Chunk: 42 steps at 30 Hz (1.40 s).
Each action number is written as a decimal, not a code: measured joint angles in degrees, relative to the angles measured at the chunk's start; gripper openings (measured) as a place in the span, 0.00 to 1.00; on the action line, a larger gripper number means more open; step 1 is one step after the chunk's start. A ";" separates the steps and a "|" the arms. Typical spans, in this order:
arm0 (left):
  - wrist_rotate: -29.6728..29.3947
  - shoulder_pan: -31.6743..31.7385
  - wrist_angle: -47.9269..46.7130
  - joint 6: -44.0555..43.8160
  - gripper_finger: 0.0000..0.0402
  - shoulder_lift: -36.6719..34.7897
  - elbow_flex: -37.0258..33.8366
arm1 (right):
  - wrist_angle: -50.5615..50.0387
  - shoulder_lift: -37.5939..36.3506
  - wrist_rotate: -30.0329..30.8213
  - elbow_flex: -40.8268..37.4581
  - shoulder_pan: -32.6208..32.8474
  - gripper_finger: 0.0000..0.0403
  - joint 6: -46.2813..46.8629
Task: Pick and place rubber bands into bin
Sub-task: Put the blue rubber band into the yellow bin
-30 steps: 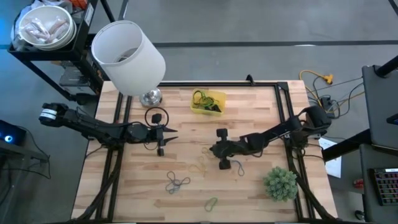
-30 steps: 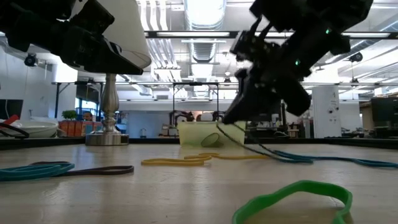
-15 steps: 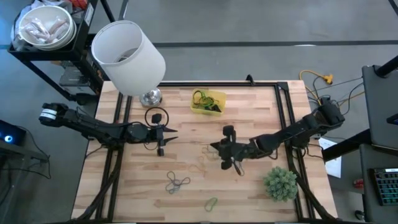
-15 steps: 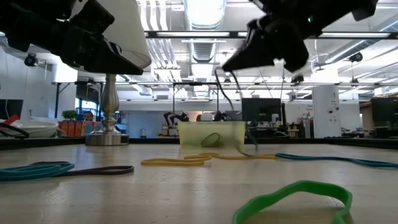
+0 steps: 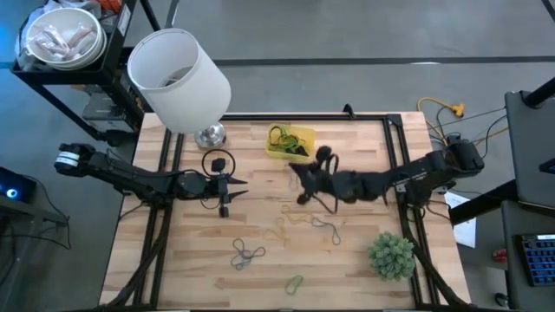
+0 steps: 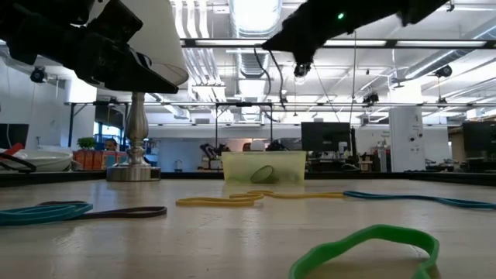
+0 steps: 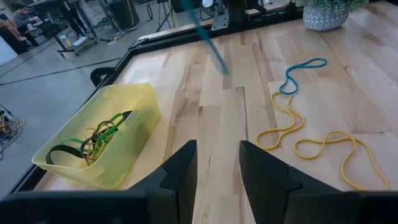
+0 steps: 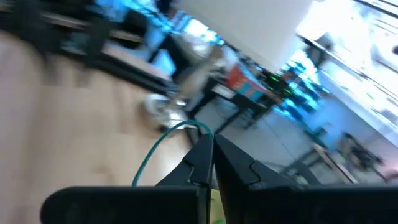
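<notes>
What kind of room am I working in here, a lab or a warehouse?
Most likely an open lab or workshop: exposed ceiling ducts and strip lights, monitors and equipment benches behind the wooden table, and a wire shelf rack beside it.

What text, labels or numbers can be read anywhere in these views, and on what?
None can be read.
The bin, lampshade, wooden table and potted plant: no print shows.
Screens and signs in the room beyond the table, low view: too small and blurred to read.
Right wrist view: too blurred to read anything.
</notes>
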 joint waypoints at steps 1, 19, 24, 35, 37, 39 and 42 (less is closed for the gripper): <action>0.02 0.00 -0.02 0.00 0.26 0.00 0.00 | 0.70 0.00 0.00 0.00 -1.52 0.02 -0.01; 0.00 0.02 0.16 0.02 0.26 0.00 -0.02 | -1.70 0.04 -14.53 0.00 -26.00 0.02 17.42; 0.00 0.02 0.24 0.02 0.26 0.00 -0.02 | -5.90 0.09 -17.65 0.00 -28.44 0.02 21.31; -0.38 0.13 0.80 0.07 0.26 1.56 -0.04 | -6.12 4.39 -17.88 0.00 -29.84 0.02 23.13; -0.56 0.13 1.61 0.43 0.26 2.78 -0.04 | -6.09 5.77 -17.88 0.07 -30.29 0.02 24.04; -0.65 0.13 3.23 1.30 0.26 3.92 -0.07 | -6.13 7.37 -17.92 0.53 -30.78 0.02 25.23; -0.66 0.13 5.45 2.32 0.26 5.77 -0.07 | -6.31 9.49 -18.33 1.75 -31.33 0.02 26.80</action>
